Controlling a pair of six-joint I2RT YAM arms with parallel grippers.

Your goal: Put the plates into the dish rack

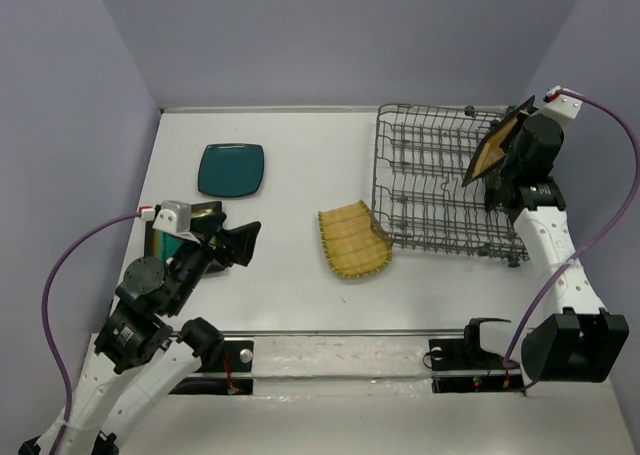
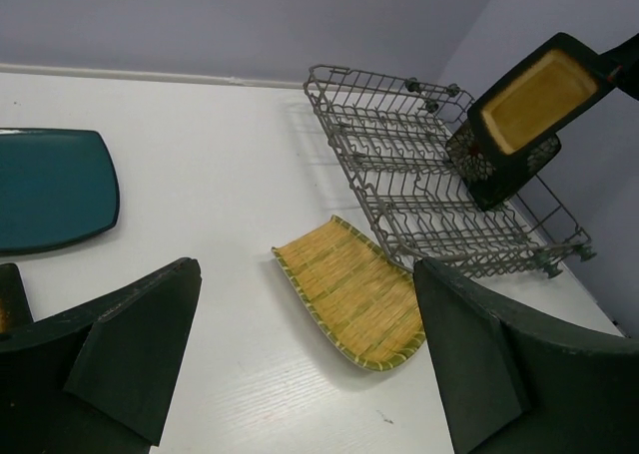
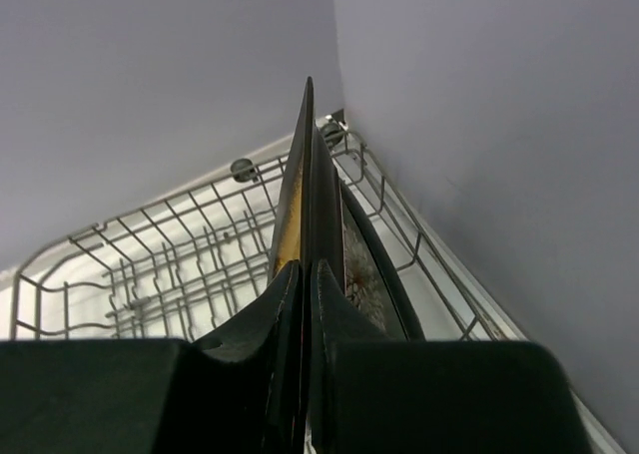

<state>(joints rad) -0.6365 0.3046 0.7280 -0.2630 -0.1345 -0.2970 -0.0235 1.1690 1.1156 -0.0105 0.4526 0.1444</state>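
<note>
The mustard plate [image 2: 534, 97] hangs on edge over the right end of the dish rack [image 1: 420, 175], pinched by the right gripper [image 3: 308, 304], beside the standing flowered plate [image 2: 496, 175]. It is best to lower it straight between free tines, without knocking this neighbour. The left gripper [image 1: 238, 245] gapes wide, empty.

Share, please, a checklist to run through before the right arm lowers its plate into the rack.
1. The right claw is shut on the mustard plate: ok.
2. That plate is held on edge over the dish rack: ok.
3. A free slot beside the flowered plate standing in the rack: cannot tell.
4. The left claw is open, away from the rack: ok.
5. The yellow ribbed plate is clear of the rack: not ok, it meets the rack's corner.
</note>
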